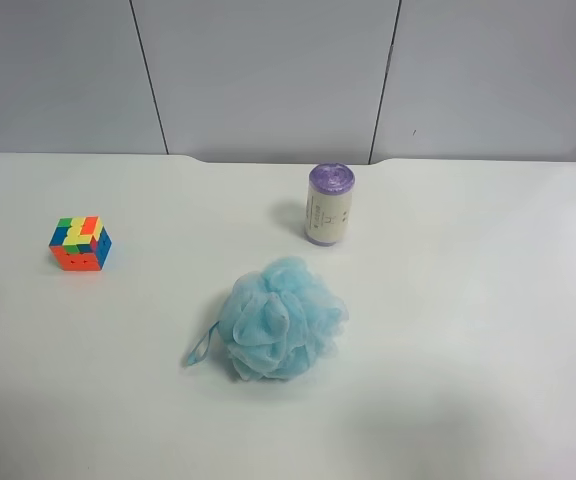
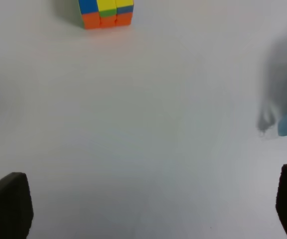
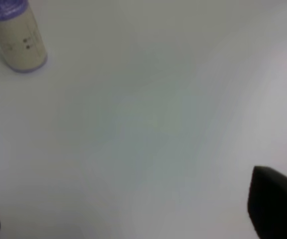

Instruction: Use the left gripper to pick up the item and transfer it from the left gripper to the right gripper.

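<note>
Ext. high view: puzzle cube (image 1: 79, 243) sits on the white table (image 1: 468, 300) at mid-left of the frame, near the left edge. Orange face is fwd, w/ mixed red/green/yellow/blue squares on top. Nothing touches it. Light-blue pouf (image 1: 281, 318) lies around centre, a bit below mid-frame, its loop trailing to lower left. Purple-topped roll (image 1: 329, 204) stands upright above & slightly right of the pouf, apart from it. Cube is well apart from both.

Left wrist view: left pincer (image 2: 148, 206) is spread wide, only the dark tips of its fingers (image 2: 6, 204) showing, bare table btwn them. Cube is ahead of it, well apart, not gripped. Blurred pouf edge is off to one side.

Right wrist view: right pincer (image 3: 133, 209) is also spread & empty, w/ the roll ahead of it, well apart.
</note>
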Motion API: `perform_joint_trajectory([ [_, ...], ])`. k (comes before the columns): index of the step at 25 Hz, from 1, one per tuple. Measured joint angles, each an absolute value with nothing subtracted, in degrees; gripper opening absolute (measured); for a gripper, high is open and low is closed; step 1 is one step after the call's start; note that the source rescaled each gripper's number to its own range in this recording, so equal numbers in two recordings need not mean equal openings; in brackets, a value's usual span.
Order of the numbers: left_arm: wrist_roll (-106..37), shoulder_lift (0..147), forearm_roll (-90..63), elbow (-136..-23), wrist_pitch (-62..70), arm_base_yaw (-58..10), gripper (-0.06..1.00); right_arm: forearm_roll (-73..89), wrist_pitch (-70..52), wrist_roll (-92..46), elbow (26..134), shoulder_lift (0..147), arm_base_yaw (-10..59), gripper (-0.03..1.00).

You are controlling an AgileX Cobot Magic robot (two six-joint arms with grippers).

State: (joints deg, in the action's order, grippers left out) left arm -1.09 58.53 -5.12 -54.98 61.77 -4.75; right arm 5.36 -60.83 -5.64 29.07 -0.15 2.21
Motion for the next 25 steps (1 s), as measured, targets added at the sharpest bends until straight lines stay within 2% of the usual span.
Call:
perform_joint_trajectory([
  [12, 1.2, 85.2, -3.7, -68.8, 61.5, -4.7, 1.0, 5.4, -60.8, -5.6, 29.1, -0.2, 2.2, 1.0],
  [25, 2.0, 98.5, -2.6, -73.6, 54.4, -4.7, 1.0, 5.4, -60.8, -5.6, 29.1, -0.2, 2.2, 1.0],
])
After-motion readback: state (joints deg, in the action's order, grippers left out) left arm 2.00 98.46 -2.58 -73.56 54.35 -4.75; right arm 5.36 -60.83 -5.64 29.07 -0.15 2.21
